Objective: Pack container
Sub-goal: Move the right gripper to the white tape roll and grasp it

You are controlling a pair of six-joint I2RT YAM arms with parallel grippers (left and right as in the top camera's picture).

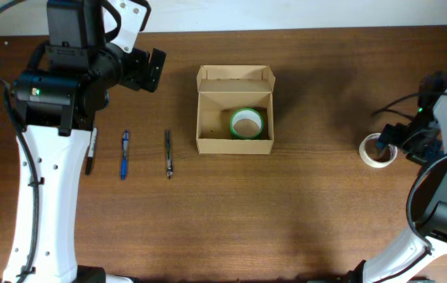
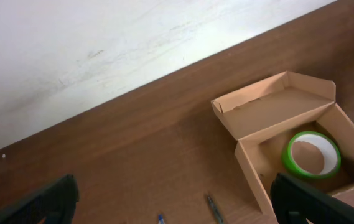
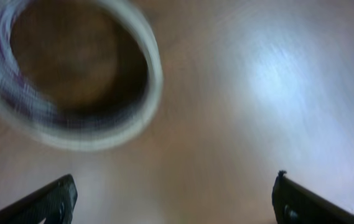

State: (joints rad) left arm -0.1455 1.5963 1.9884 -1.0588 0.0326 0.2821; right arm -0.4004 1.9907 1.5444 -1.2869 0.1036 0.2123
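Observation:
The tan cardboard container (image 1: pixel 236 146) stands open at the table's middle back, flap lid folded back. A green tape roll (image 1: pixel 247 123) lies inside it; both also show in the left wrist view, the container (image 2: pixel 251 163) and the green roll (image 2: pixel 311 154). My left gripper (image 1: pixel 151 69) is open and empty, raised at the back left. A white tape roll (image 1: pixel 379 151) lies flat at the right. My right gripper (image 1: pixel 393 141) is open just over it; in the right wrist view the white roll (image 3: pixel 71 134) is blurred, beyond the spread fingers (image 3: pixel 173 202).
Three pens lie in a row left of the container: a black one (image 1: pixel 91 153), a blue one (image 1: pixel 125 154) and a dark grey one (image 1: pixel 168 152). A black cable (image 1: pixel 396 102) loops by the right arm.

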